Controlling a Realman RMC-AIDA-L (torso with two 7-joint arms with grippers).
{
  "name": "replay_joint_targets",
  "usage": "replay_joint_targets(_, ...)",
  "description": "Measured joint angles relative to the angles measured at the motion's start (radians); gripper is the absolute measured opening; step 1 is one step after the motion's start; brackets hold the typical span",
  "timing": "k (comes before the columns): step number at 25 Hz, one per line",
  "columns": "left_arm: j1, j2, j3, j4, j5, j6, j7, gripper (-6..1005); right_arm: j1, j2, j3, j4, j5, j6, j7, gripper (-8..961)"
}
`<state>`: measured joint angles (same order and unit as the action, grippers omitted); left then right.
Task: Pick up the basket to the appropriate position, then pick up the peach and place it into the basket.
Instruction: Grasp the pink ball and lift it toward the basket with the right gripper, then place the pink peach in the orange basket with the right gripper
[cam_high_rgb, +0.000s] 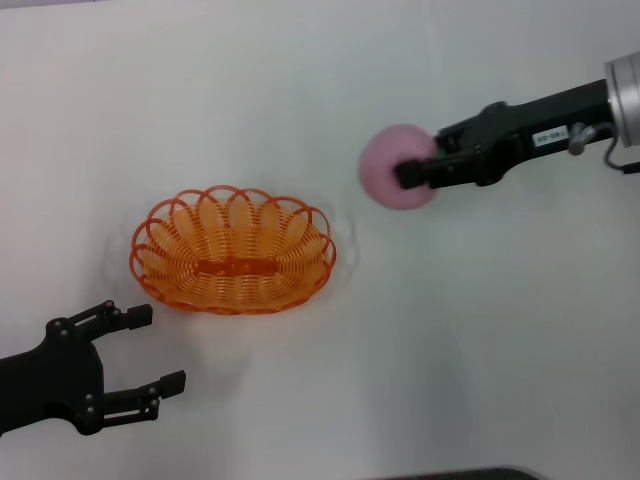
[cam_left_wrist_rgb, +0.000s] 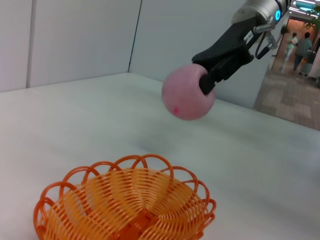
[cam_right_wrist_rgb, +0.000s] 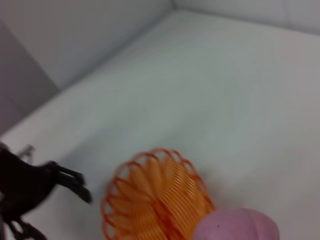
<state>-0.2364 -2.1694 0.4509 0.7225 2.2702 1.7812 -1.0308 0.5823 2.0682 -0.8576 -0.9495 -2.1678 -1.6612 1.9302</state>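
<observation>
White tabletop (cam_high_rgb: 300, 100), bearing the task objects and spanning the whole head view. Orange basket (cam_high_rgb: 232, 251), shallow and oval with a looped rim, resting upright on the tabletop left of centre; its interior holds nothing. Right arm, entering from the right edge of the head view and reaching toward the centre. Right end effector (cam_high_rgb: 412, 168), closed on the pink peach (cam_high_rgb: 392, 166), its dark fingers pressed against the fruit's side. The peach is held clear of the tabletop, to the right of the basket and apart from it; the left wrist view shows it suspended above and beyond the basket's far rim. Left end effector (cam_high_rgb: 148, 350), near the bottom-left corner of the head view, fingers spread wide, holding nothing, just beside the basket's near-left rim without touching it.
</observation>
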Motion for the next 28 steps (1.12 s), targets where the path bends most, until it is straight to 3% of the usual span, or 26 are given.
replay_joint_targets(4,-0.003,0.000,0.000,0.000,0.000,0.001,0.000,893,0.003,0.015,-0.001,0.067,0.068,0.003,-0.095,422)
replay_joint_targets(17,-0.019,0.002,0.000,0.000,0.000,0.003,-0.013,892,0.103,0.027,-0.023,0.378,0.125,0.092,-0.400,465)
replay_joint_targets(26,-0.024,0.002,0.000,0.000,0.000,0.006,-0.014,892,0.115,0.030,-0.035,0.452,0.128,0.209,-0.437,495)
replay_joint_targets(28,-0.024,0.002,0.000,0.000,0.000,0.007,-0.014,892,0.113,0.030,-0.035,0.457,0.136,0.211,-0.443,578)
